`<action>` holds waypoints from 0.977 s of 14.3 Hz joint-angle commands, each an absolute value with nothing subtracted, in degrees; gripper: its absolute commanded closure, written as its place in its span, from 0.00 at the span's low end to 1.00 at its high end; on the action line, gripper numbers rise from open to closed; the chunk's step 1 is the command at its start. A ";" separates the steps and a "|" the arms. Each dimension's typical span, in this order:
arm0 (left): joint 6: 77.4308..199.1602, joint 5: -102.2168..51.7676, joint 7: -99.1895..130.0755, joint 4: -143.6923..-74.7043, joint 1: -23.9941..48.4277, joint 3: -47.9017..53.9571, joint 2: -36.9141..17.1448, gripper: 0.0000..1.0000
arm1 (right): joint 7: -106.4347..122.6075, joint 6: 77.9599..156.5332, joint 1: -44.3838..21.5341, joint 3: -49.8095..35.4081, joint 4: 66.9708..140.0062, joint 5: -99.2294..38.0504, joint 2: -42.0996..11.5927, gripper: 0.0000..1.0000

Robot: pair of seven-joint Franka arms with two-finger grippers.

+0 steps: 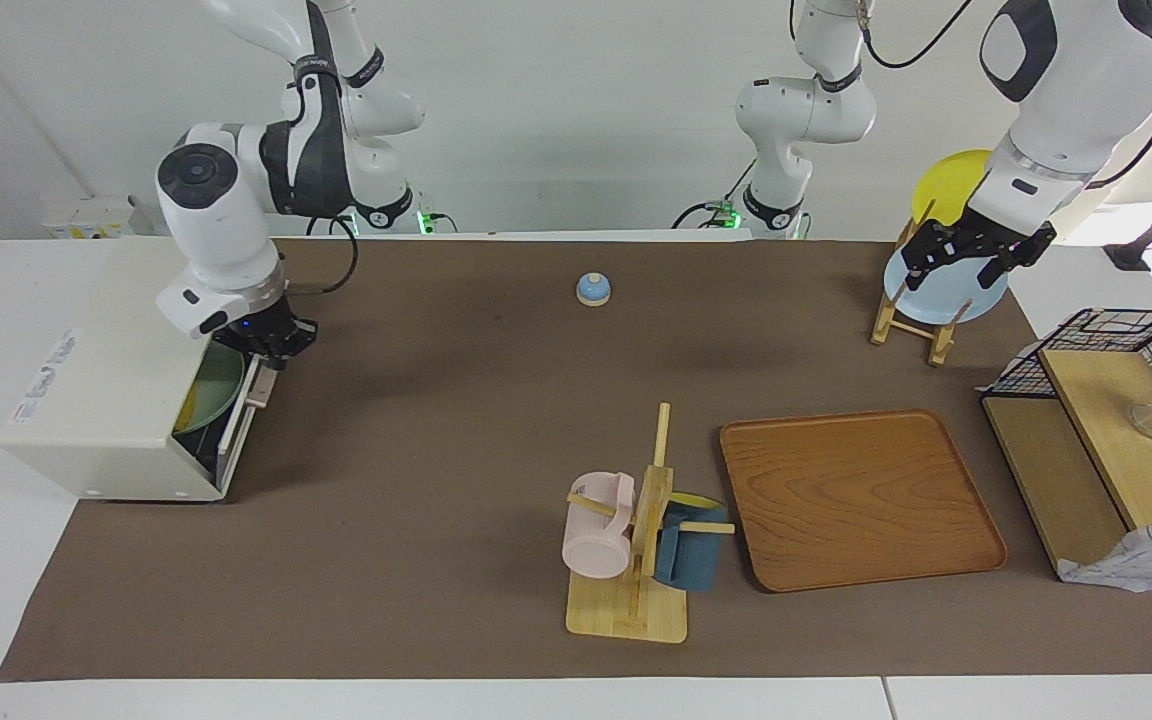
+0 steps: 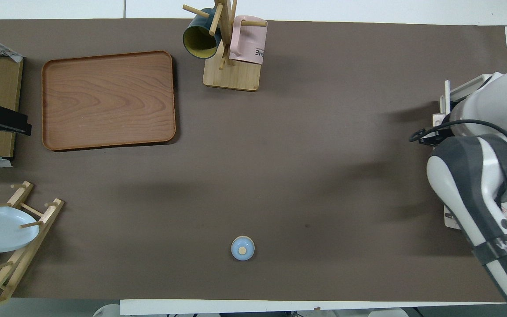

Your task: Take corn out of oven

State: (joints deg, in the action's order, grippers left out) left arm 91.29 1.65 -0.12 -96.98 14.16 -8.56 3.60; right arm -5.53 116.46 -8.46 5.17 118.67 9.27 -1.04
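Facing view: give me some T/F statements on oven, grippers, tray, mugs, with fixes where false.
1. The right gripper is at the top edge of the oven door. True.
2. The oven door is fully shut. False: it stands ajar, and a greenish round dish shows in the gap.
3. The corn lies on the wooden tray. False: nothing lies on the tray, and no corn shows in either view.
4. The left gripper is over the wooden base of the wire rack. True.
5. Both mugs stand on the mat. False: the pink mug and the dark blue mug hang on the mug tree.
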 commanded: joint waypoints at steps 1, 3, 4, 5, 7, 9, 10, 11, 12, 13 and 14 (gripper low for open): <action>90.53 1.58 -1.23 -96.77 13.53 -8.26 4.04 0.00 | -11.06 124.35 -11.50 5.36 119.80 8.70 -6.67 1.00; 90.53 1.58 -1.23 -96.77 13.54 -8.26 4.04 0.00 | -12.12 126.37 -12.57 5.36 119.62 8.18 -8.43 1.00; 90.53 1.58 -1.23 -96.77 13.54 -8.26 4.04 0.00 | -12.82 127.60 -13.53 5.19 119.36 6.43 -9.13 1.00; 90.53 1.58 -1.23 -96.77 13.54 -8.26 4.04 0.00 | -13.79 127.01 -15.62 4.92 117.70 3.81 -9.49 1.00; 90.44 1.58 -1.23 -96.85 13.54 -8.26 4.04 0.00 | -15.46 119.58 -17.31 5.10 111.74 2.64 -10.02 0.91; 90.53 1.58 -1.23 -96.85 13.54 -8.26 4.04 0.00 | -15.12 116.11 -14.08 5.80 110.65 2.72 -8.27 0.46; 90.53 1.58 -1.23 -96.86 13.54 -8.26 4.04 0.00 | -14.86 115.23 -12.06 5.80 111.52 2.72 -7.30 0.37; 90.53 1.58 -1.23 -96.86 13.54 -8.26 4.04 0.00 | -14.68 115.14 -10.30 5.80 112.06 2.90 -7.21 0.36; 90.53 1.58 -1.23 -96.86 13.54 -8.26 4.04 0.00 | -14.42 115.48 -8.63 5.80 113.19 2.90 -7.03 0.36; 90.53 1.58 -1.23 -96.86 13.54 -8.26 4.04 0.00 | -13.37 115.75 -7.66 5.71 114.42 2.90 -6.34 0.36; 90.53 1.58 -1.23 -96.86 13.54 -8.26 4.04 0.00 | -11.36 116.97 -7.04 5.80 116.78 2.99 -5.72 0.36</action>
